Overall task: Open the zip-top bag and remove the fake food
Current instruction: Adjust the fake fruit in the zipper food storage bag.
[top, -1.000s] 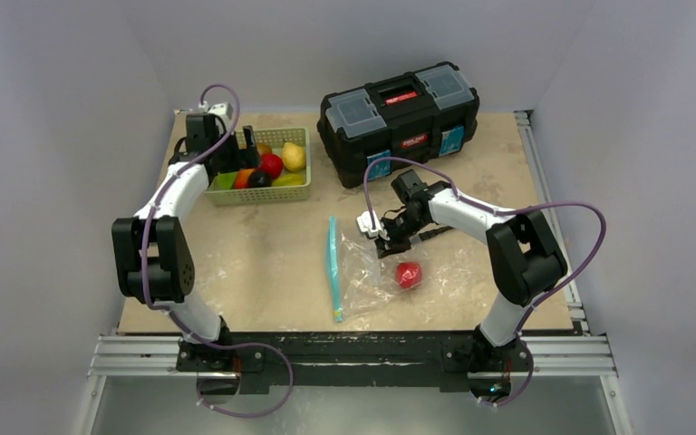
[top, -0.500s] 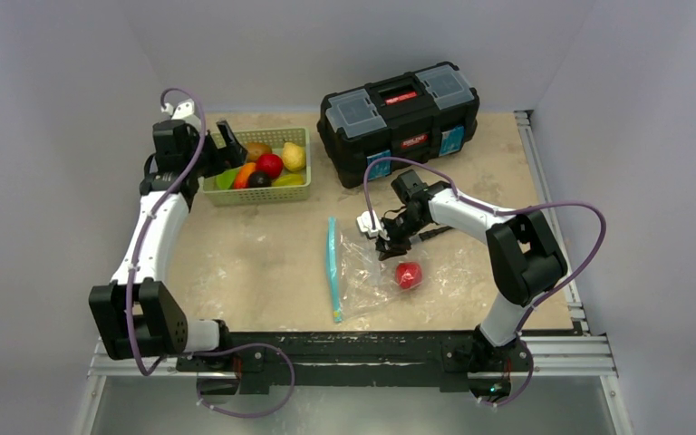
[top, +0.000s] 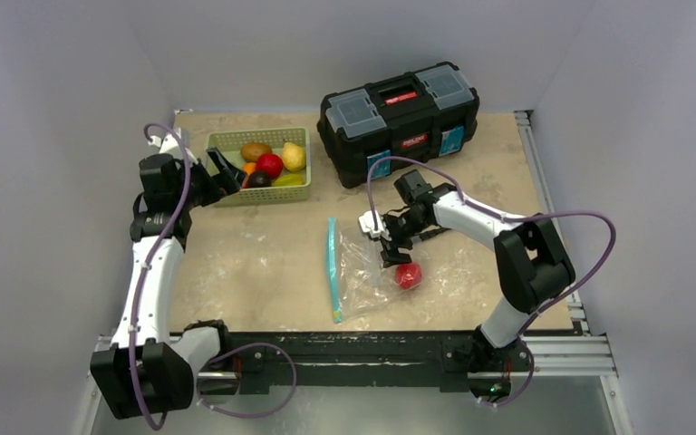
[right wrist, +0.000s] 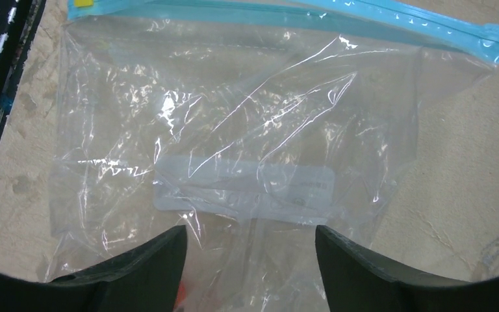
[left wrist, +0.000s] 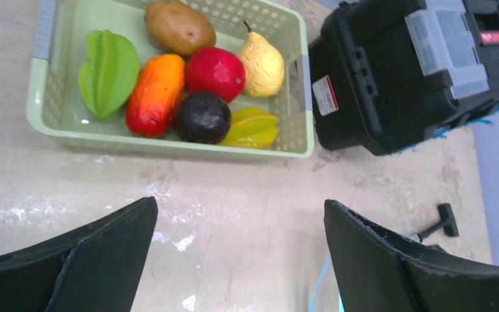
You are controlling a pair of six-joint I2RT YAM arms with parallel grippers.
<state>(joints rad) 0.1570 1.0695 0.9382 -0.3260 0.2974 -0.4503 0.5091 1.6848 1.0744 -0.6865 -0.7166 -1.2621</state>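
zip-top bag [top: 360, 276] lies in front of the toolbox [top: 399, 109], one red fake food [top: 408, 275] seemingly left inside; the rest fills the green basket [top: 263, 197] left of the toolbox. right claw [right wrist: 250, 231] hangs released over the bag, left claw [left wrist: 239, 205] gapes empty.

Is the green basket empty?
No: the green basket holds several pieces of fake food, including a yellow pear.

My left arm [top: 148, 276] and right arm [top: 471, 216] are white links between chunky black joints, each trailing a looping purple cable [top: 613, 245] (the right one's sweeps widest). The end effector fingers [left wrist: 91, 253] are matte black wedges.
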